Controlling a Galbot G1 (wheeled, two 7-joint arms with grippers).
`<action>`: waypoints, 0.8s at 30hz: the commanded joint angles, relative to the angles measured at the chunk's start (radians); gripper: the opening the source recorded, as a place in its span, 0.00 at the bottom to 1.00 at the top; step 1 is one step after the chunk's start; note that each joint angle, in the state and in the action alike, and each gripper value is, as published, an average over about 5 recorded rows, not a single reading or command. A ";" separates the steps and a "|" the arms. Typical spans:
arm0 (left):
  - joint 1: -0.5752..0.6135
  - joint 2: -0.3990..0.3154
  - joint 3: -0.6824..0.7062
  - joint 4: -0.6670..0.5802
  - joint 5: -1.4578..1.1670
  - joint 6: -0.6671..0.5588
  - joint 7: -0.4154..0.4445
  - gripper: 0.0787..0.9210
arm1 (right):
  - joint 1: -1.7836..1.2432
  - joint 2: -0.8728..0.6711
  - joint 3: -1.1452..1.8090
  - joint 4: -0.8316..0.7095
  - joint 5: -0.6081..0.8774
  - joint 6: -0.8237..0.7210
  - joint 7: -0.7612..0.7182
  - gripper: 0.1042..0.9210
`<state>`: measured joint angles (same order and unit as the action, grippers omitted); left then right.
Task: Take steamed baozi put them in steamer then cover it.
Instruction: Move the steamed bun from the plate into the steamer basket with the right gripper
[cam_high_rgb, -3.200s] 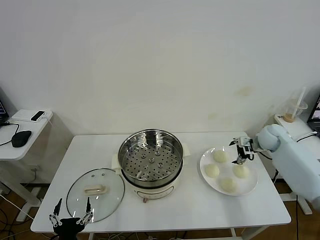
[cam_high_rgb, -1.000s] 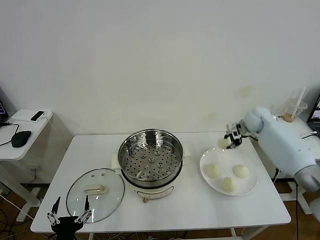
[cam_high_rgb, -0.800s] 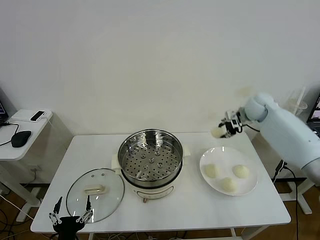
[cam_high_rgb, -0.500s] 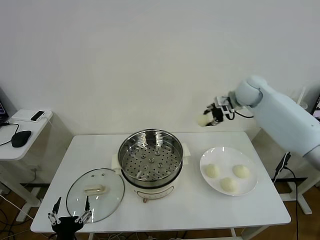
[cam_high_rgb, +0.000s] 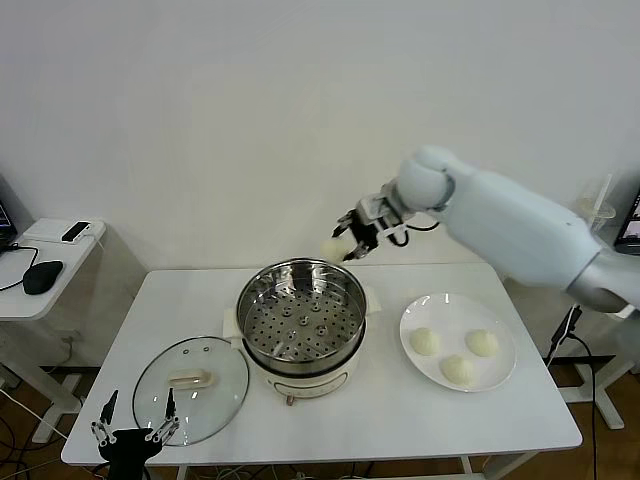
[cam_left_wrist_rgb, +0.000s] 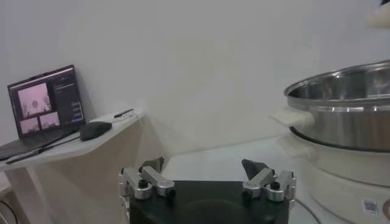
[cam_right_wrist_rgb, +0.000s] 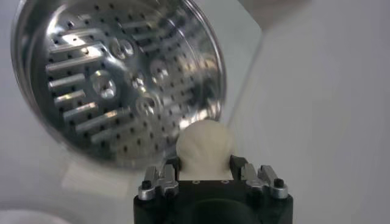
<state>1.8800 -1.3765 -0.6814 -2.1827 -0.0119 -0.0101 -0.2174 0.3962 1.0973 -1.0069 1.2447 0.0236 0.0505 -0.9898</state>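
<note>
right gripper (cam_high_rgb: 352, 243): pinching one steamed baozi (cam_high_rgb: 332, 248) between its fingers, hanging in the upper centre of the head frame, above the far rim of the steamer (cam_high_rgb: 301, 318) — in the right wrist view the bun (cam_right_wrist_rgb: 205, 142) is sitting in the jaws with the perforated tray (cam_right_wrist_rgb: 116, 79) beyond it.
change: a second ago this bun was being carried just off the plate at right; now it is arriving over the pot, so transport is nearly done.
plate (cam_high_rgb: 500, 378): centre-right of frame, holding three remaining baozi (cam_high_rgb: 426, 342).
steamer state: tray is showing no buns yet, so this looks like the first of four.
cover (cam_high_rgb: 190, 386): lying flat on the table (cam_high_rgb: 390, 415) at lower left, beside the pot, untouched.
left gripper (cam_high_rgb: 131, 436): parked at bottom-left edge, fingers spread wide, holding nothing.
next — judgement: lowering the bun over the tray and releasing it; three more trips, then lid on.
</note>
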 joint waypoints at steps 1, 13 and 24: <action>0.000 0.000 -0.008 -0.002 -0.005 0.001 0.001 0.88 | 0.007 0.100 -0.173 -0.030 -0.115 0.170 0.055 0.51; 0.004 -0.010 -0.036 -0.010 -0.018 0.005 0.002 0.88 | -0.054 0.189 -0.128 -0.159 -0.382 0.370 0.162 0.51; -0.012 -0.013 -0.036 -0.003 -0.018 0.006 0.002 0.88 | -0.077 0.243 -0.072 -0.290 -0.532 0.462 0.241 0.51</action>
<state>1.8684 -1.3888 -0.7165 -2.1859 -0.0280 -0.0044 -0.2157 0.3304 1.2983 -1.0903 1.0417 -0.3744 0.4240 -0.8050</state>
